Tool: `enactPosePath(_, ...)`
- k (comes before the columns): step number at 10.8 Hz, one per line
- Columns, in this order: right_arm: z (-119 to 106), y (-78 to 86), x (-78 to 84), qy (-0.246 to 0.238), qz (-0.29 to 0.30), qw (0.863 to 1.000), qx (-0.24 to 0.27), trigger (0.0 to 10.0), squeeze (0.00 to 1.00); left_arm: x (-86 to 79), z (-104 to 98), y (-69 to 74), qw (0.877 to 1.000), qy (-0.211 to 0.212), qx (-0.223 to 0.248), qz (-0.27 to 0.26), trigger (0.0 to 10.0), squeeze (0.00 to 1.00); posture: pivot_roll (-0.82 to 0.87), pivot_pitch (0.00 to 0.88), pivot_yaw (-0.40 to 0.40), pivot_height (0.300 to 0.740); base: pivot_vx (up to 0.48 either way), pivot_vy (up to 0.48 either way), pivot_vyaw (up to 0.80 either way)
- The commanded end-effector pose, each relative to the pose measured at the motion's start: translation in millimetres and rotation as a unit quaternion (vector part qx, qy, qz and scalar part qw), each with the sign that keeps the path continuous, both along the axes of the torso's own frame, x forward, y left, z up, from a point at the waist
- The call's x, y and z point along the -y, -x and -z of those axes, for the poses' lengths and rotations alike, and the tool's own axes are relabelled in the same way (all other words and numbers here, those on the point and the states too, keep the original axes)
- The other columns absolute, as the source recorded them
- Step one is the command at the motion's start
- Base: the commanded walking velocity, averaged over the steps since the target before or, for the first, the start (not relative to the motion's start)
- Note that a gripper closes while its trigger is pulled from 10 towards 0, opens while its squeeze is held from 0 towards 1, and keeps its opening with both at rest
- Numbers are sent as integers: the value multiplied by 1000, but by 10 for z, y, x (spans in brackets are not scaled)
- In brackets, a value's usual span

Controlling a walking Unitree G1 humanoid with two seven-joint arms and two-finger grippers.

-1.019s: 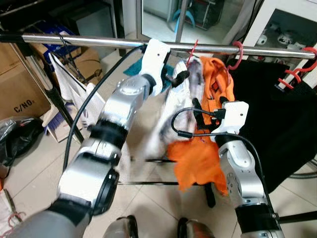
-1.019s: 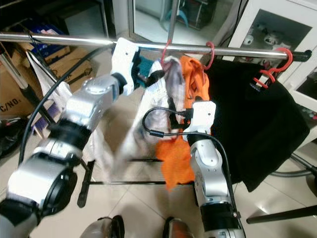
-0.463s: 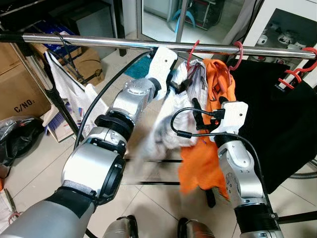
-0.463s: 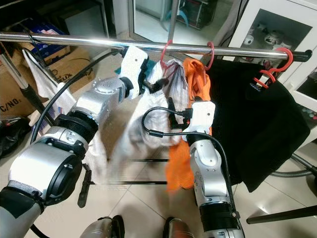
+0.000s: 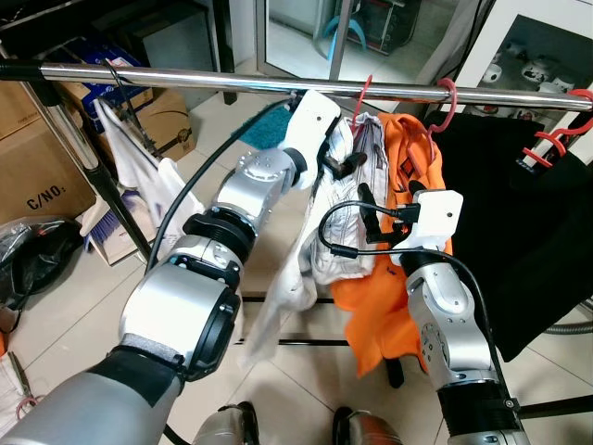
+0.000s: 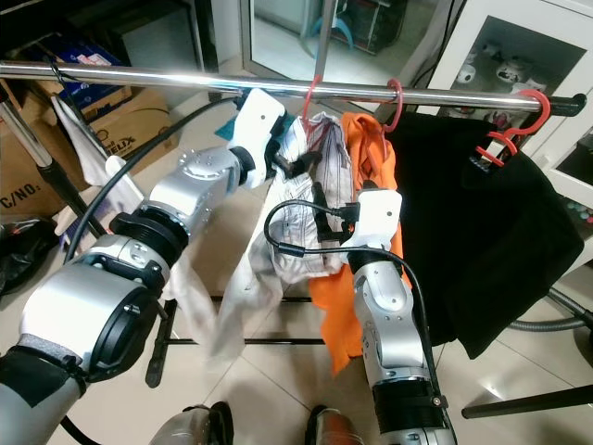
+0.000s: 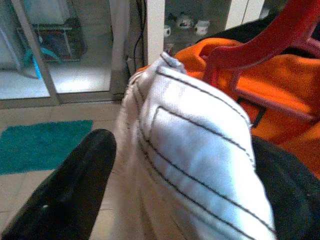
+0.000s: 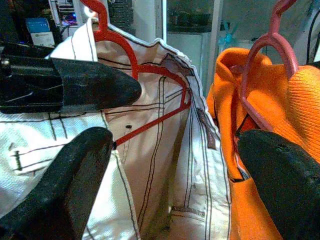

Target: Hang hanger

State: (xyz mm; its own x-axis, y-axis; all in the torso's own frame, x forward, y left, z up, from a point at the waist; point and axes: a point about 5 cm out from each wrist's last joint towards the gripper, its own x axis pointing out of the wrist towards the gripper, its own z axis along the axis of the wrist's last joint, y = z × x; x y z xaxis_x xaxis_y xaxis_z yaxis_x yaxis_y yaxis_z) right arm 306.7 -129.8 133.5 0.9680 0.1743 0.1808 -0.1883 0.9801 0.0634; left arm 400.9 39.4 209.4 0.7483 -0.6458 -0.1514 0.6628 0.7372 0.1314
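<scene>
Tiled floor and cardboard boxes lie behind a chrome clothes rail carrying a black garment, an orange knit top and a white stitched garment on a red plastic hanger. That hanger's hook sits over the rail, its long axis running across it. Half a second ago the white cloth was blurred and bunched; now it hangs long. Left gripper is open around its edge; right gripper hovers below, fingers apart.
</scene>
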Motion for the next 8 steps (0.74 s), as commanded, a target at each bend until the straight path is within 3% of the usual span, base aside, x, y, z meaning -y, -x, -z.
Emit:
enactPosePath(1,43,-4,-11,2,-2,1000,-13,10000,0,75,25,13,999,24,-26,2,0,0,-162,143,-14,740,0,0,0)
enactPosePath(8,47,-13,-11,3,-6,1000,-15,10000,0,117,83,37,1000,12,-6,0,0,0,-156,140,-20,740,0,0,0)
